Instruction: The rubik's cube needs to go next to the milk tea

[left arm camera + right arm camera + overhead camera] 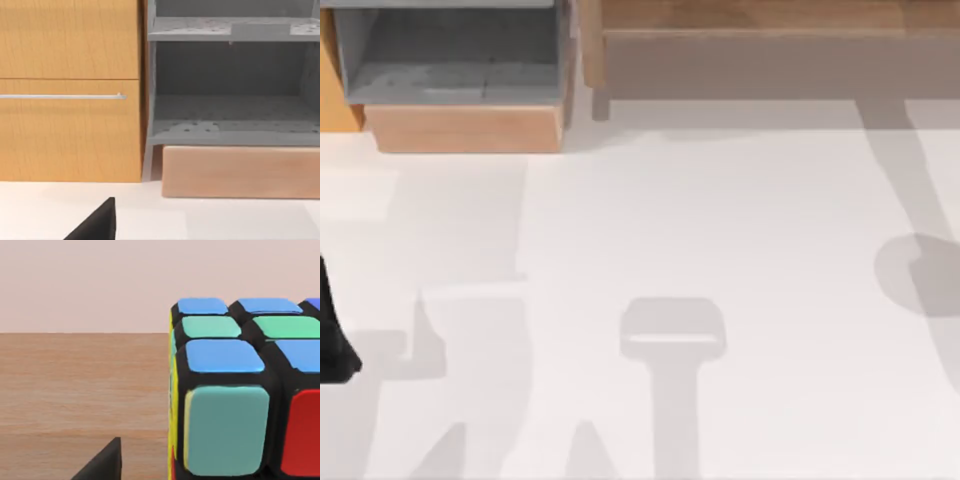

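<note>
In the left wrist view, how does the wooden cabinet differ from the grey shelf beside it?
The wooden cabinet is orange-brown with a closed front and a metal handle; the grey shelf is open, without a handle. The cabinet reaches the white table; the shelf stands on a pale wooden base. Both stand side by side, upright.

I see a white worktop (720,220), with a grey open shelf unit (450,50) on a pale wooden base (465,128) at its far left, beside an orange-wood cabinet (70,90) with a metal handle (60,96).
</note>
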You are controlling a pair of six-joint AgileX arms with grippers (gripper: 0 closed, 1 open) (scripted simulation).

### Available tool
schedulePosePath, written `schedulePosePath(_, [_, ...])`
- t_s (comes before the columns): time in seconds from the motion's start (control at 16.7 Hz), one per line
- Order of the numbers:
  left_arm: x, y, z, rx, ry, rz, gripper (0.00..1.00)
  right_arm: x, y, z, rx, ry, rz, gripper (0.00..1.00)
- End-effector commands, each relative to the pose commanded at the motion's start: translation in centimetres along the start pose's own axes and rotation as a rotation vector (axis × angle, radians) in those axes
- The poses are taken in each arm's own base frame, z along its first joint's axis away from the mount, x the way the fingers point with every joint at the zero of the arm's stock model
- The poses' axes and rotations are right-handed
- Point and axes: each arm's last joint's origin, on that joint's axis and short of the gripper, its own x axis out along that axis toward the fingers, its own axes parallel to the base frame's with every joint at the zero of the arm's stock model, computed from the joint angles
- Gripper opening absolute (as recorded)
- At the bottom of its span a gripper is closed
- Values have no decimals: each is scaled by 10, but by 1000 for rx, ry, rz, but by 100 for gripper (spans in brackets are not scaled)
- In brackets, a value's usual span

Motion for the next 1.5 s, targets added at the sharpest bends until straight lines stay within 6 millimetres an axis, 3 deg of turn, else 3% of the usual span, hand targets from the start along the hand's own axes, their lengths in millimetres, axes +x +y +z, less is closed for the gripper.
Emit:
schedulePosePath(0.66, [0,0,0,0,0,0,100,0,0,0,0,0,0,2])
schedulePosePath(1.5, [0,0,0,0,0,0,100,0,1,8,2,1,3,0])
